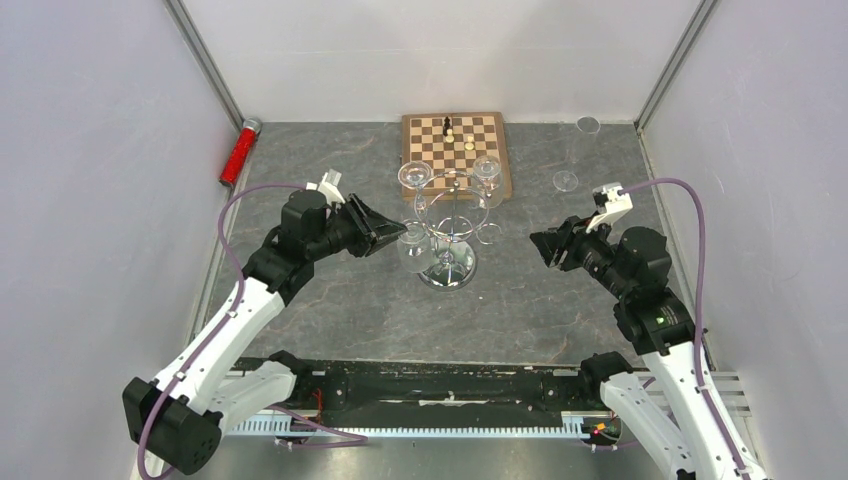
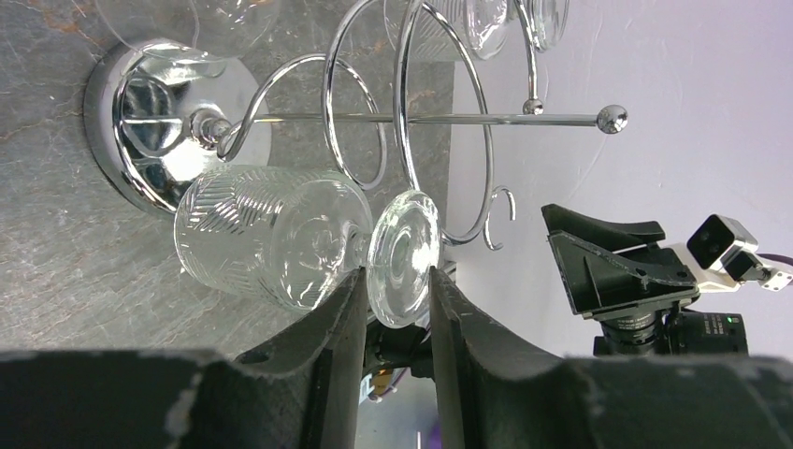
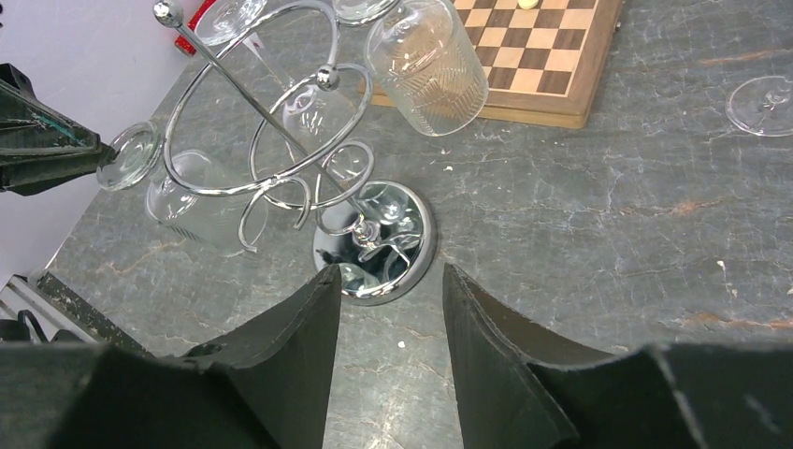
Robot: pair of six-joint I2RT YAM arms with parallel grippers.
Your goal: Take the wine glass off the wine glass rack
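About to pinch the foot of the clear ribbed wine glass (image 2: 271,248) with the left end effector (image 2: 397,281), hanging on the shiny chrome wire rack (image 2: 154,112); lift-off not yet done; right end effector (image 3: 390,281) spread, empty.

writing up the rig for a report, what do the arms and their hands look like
The left arm and right arm have white links and black joints. The left hand and right hand are black, with two broad scuffed wedge fingers. A purple cable loops off each wrist.
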